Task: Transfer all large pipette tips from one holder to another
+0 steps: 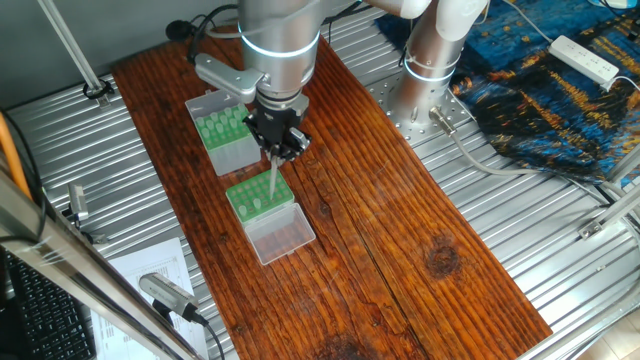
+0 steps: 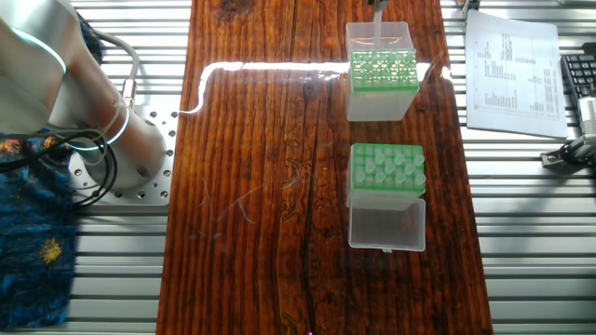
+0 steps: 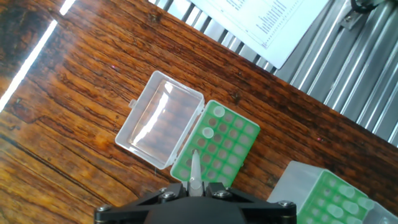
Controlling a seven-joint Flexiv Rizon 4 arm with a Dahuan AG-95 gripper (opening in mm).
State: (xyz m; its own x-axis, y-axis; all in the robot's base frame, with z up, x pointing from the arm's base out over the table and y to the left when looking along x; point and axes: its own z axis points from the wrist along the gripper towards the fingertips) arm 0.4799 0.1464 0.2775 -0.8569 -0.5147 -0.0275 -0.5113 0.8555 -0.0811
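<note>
My gripper [image 1: 277, 140] is shut on a pale pipette tip [image 1: 273, 176] that points down over the green rack [image 1: 258, 198]. The rack's clear lid [image 1: 281, 236] lies open in front of it. In the hand view the held tip [image 3: 196, 169] sticks out from between the fingers of the gripper [image 3: 198, 186], above the rack [image 3: 231, 146], where two tips [image 3: 218, 112] sit in holes near the lid [image 3: 160, 127]. The grey-sided box [image 1: 225, 132] with several tips stands just behind, and shows in the hand view [image 3: 329, 199]. In the other fixed view both racks [image 2: 386, 172] show, with the gripper's fingertips at the top edge.
The racks stand on a brown wooden board [image 1: 400, 230] on a slatted metal table. The robot base [image 1: 430, 85] is at the far right of the board. A printed sheet [image 2: 512, 70] lies beside the racks. A blue cloth [image 1: 545, 95] and a power strip [image 1: 585, 58] lie beyond the base.
</note>
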